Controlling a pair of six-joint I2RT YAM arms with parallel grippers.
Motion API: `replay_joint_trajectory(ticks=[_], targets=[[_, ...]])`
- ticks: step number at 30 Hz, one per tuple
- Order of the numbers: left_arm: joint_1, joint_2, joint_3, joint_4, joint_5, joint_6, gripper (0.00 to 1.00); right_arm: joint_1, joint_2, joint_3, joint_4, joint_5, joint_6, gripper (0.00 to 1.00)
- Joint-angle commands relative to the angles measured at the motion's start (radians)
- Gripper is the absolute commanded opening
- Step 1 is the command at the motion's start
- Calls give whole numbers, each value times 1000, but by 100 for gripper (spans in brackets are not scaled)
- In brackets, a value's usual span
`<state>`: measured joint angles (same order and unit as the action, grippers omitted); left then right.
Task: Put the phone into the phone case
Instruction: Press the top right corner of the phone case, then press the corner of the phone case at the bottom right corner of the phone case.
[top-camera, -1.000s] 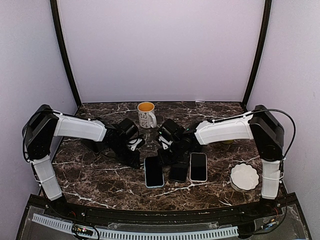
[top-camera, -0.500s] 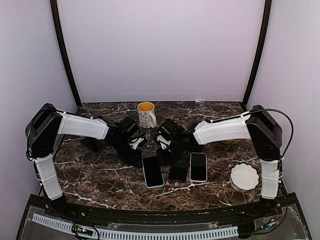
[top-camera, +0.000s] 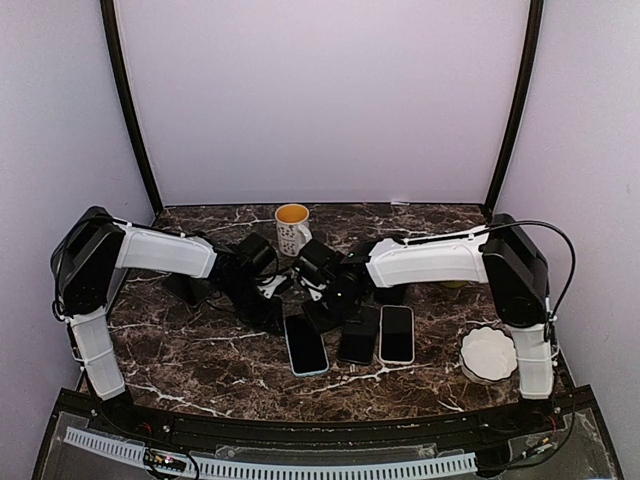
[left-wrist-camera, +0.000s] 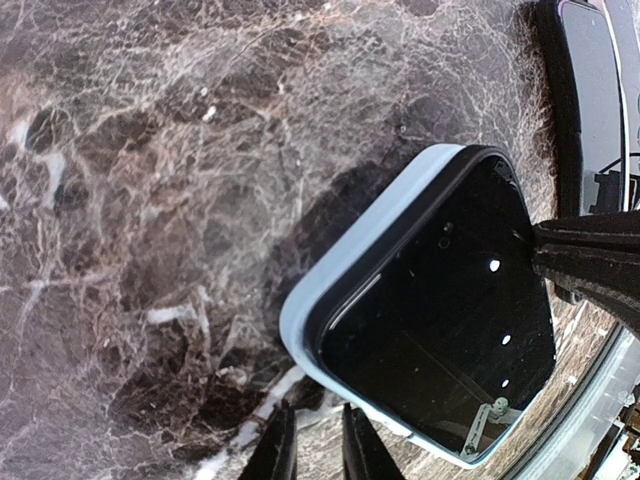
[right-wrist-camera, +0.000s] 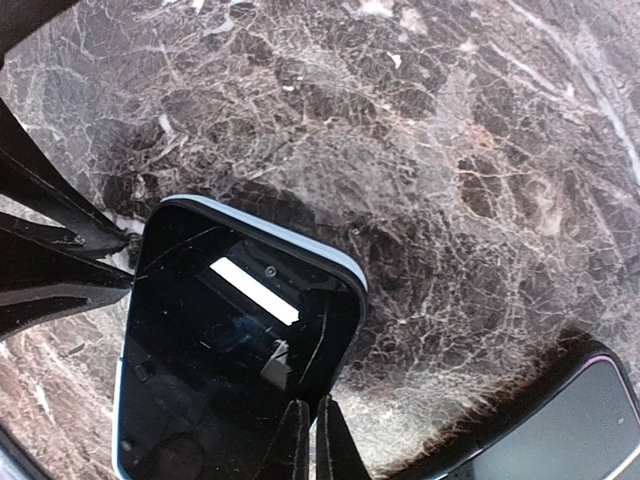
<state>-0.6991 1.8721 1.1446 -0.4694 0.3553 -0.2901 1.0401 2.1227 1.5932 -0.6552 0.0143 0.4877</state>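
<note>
Dark marble veined with white makes up the surface (top-camera: 180, 350), and the phone (top-camera: 307, 346) lies flat on it near the middle, screen up, black glass sitting inside the pale blue rim of the phone case (left-wrist-camera: 330, 290). From where I stand the glass looks not yet seated in the case at the far corners; I cannot tell about the near end.

Both arms reach in to the phone's far end. The left end effector (left-wrist-camera: 315, 445) is down at the far left corner with its fingers (right-wrist-camera: 55, 215) drawn almost together, only a thin gap between them and nothing in it. The right end effector (right-wrist-camera: 308, 440) is clenched, fingers pressed side by side over the far right edge of the phone; whether they press on the glass I cannot tell.

Just right of the cased phone lies a dark phone (top-camera: 358, 336), and touching that, a pale-edged phone (top-camera: 396, 333). A white dish (top-camera: 489, 353) sits well off to the right, and a mug (top-camera: 292, 229) stands at the back behind the two end effectors.
</note>
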Motion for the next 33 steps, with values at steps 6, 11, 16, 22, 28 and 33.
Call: replay_joint_trajectory(ticks=[6,11,16,22,28,33], targets=[[11,-23,-38,-27,-52,26,19,62,49,-26,-81,90,-22,7],[18,-62,-31,-45,-101,44,19,64,-21,35,-51,74,-37,14],[21,-76,-45,-46,-102,52,19,72,-70,23,-67,42,-14,35],[20,-79,-91,-18,-33,22,19,93,-121,-97,-51,-1,54,39],[19,-76,-94,-17,-32,23,19,112,-128,-157,-18,-60,80,38],[19,-76,-94,-14,-27,22,19,115,-112,-205,4,-64,91,29]])
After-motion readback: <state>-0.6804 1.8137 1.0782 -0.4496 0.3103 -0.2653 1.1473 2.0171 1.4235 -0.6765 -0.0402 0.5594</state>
